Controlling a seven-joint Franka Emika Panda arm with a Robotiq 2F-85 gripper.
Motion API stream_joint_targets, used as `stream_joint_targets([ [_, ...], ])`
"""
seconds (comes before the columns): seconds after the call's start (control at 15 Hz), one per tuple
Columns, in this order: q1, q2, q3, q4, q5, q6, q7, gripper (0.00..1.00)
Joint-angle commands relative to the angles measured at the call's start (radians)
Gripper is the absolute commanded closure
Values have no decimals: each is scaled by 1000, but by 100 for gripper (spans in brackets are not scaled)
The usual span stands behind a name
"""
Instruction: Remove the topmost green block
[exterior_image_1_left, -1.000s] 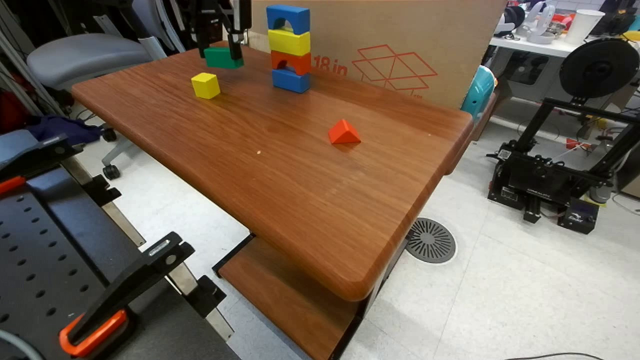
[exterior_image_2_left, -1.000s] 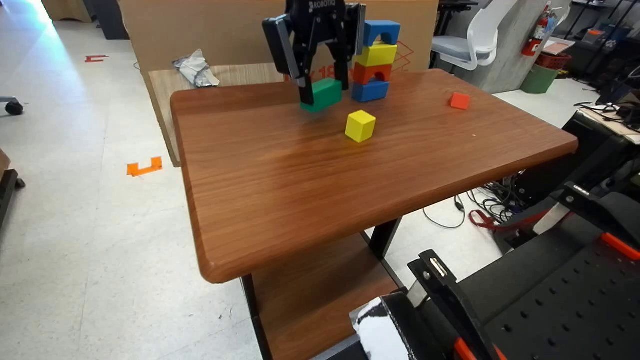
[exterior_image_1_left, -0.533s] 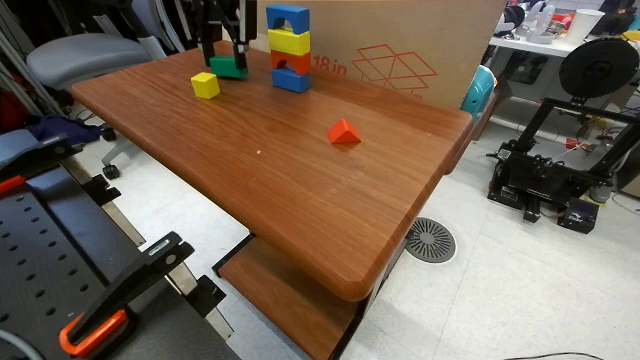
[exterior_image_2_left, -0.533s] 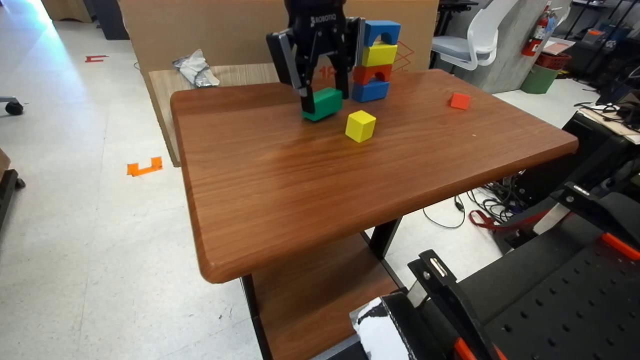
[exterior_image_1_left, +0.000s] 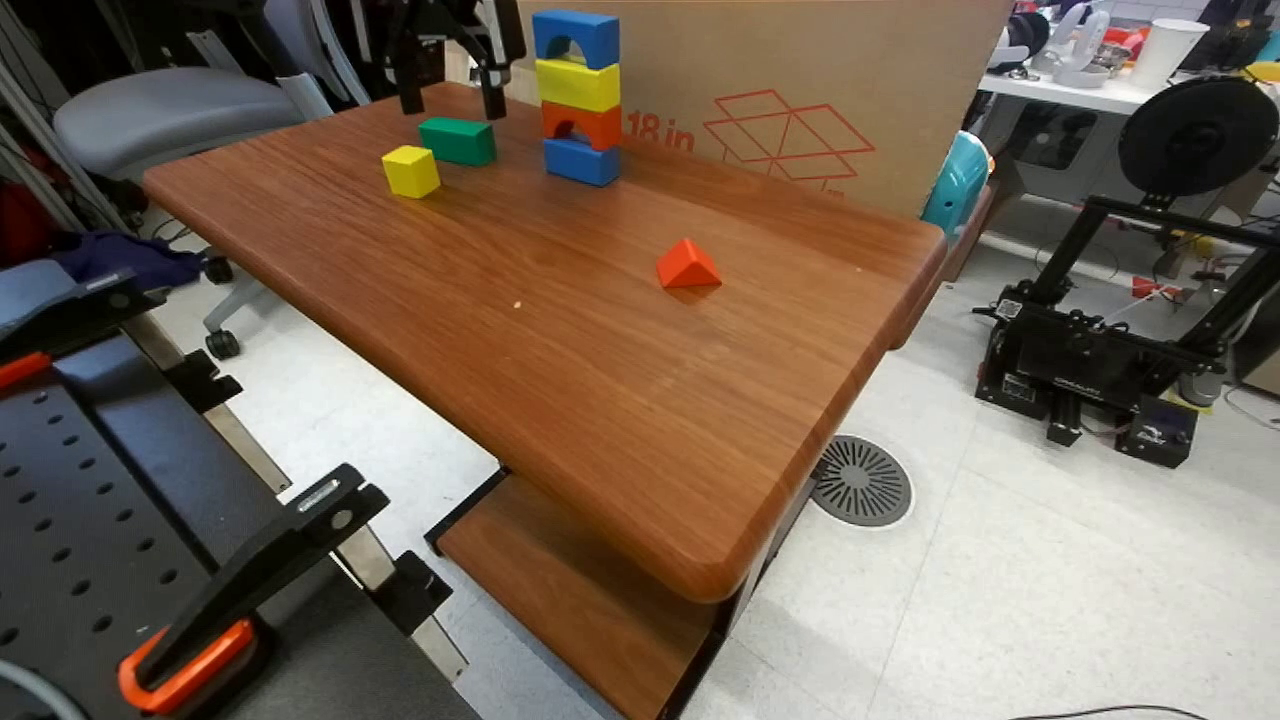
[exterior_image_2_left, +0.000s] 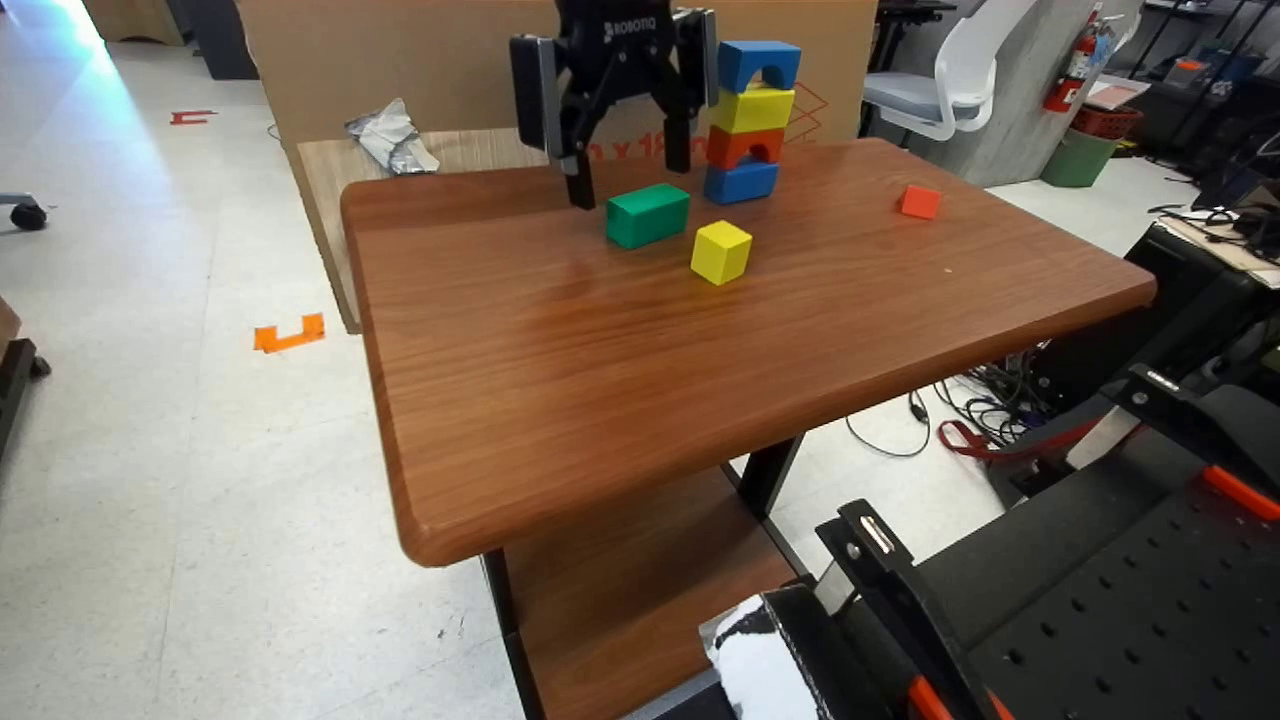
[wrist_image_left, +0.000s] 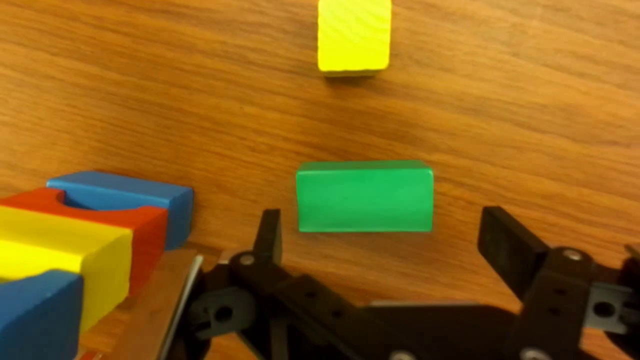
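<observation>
The green block (exterior_image_1_left: 457, 141), an oblong with its long side down, rests on the wooden table in both exterior views. In the wrist view the same green block (wrist_image_left: 365, 200) appears whole, with bare table visible on either side of it. My gripper (exterior_image_2_left: 630, 177) hangs just above and behind the block, jaws spread wider than its length. Neither fingertip touches it, and nothing is between the fingers (wrist_image_left: 505, 245). No other green block shows on the table.
Close beside the gripper stands a tower: blue block (exterior_image_1_left: 581, 162), orange arch (exterior_image_1_left: 582, 128), yellow block (exterior_image_1_left: 578, 84) and blue arch (exterior_image_1_left: 590, 38) on top. A yellow cube (exterior_image_2_left: 721, 253) sits near the green block. Farther off lies an orange wedge (exterior_image_1_left: 688, 264). A cardboard box (exterior_image_1_left: 780, 100) stands behind the table.
The green block, held above the table a second ago, was lowered onto it. The jaws have since opened and let it go, and the gripper has risen away from it.
</observation>
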Motion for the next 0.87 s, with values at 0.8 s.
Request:
stream_joint_targets([
  [0.8, -45, -340, 20, -281, 97, 100, -23, 0],
])
